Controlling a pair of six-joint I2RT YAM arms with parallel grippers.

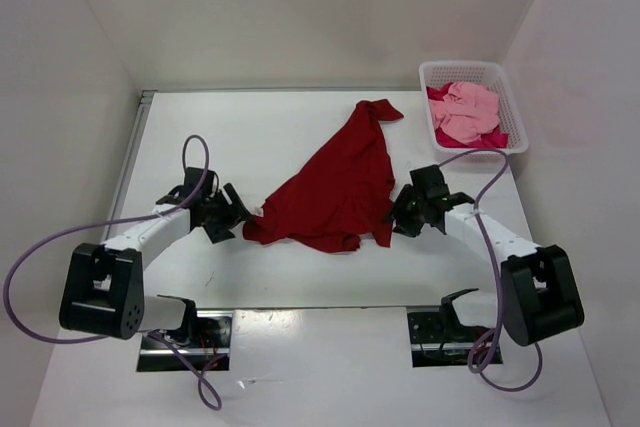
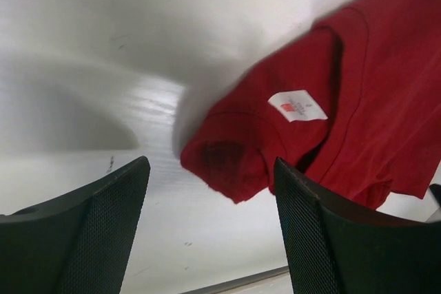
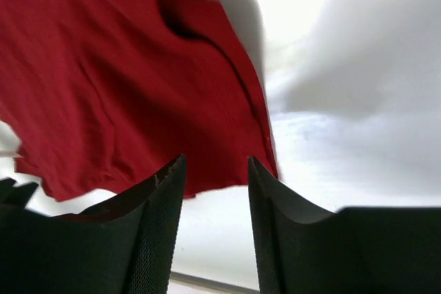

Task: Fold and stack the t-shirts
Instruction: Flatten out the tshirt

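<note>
The dark red t-shirt (image 1: 335, 192) lay crumpled mid-frame on the tabletop (image 1: 250, 137). The left claw (image 1: 240, 215) sat open at its lower-left corner. The right claw (image 1: 397, 213) was open at its right hem, gripping nothing as far as I could tell. The pink shirt (image 1: 468, 109) and the magenta shirt (image 1: 492, 137) were in the basket (image 1: 470, 69), upper right.

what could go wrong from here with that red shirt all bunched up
1. The dark red shirt lies crumpled in a wedge, so the open right end effector at its edge may pinch several layers and lock creases in.
2. The open left end effector faces a curled-under sleeve; grabbing that instead of a hem would likely skew the fold.
</note>
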